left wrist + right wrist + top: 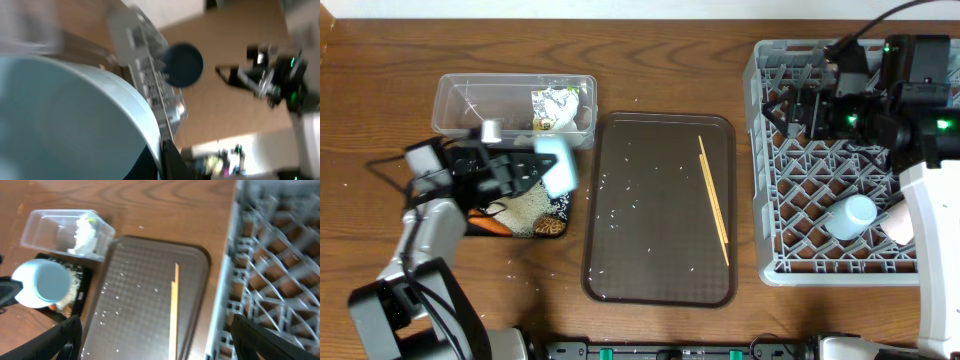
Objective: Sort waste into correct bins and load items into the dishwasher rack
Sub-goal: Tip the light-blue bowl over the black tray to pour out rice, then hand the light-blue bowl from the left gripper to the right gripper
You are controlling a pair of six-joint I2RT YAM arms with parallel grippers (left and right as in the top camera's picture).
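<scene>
My left gripper [538, 168] is shut on the small light blue cup [560, 165] and holds it tilted over the black tray [563, 208]. The tray holds white rice [525, 208], an orange carrot [490, 225] and a brown lump [551, 227]. The clear tub [460, 100] holds the snack wrapper [555, 100]. The chopsticks [713, 198] lie on the brown serving tray [650, 260]. My right gripper [802, 110] is open and empty above the grey rack [790, 240]. The cup fills the left wrist view [65, 120]. A dark blue dish [183, 65] stands in the rack there.
A pale white bowl [850, 216] and a pink cup [898, 228] sit in the rack's near right part. Loose rice grains [620, 210] are scattered on the serving tray. The right wrist view shows the chopsticks [175, 305], the cup [42, 282] and the tub [55, 230].
</scene>
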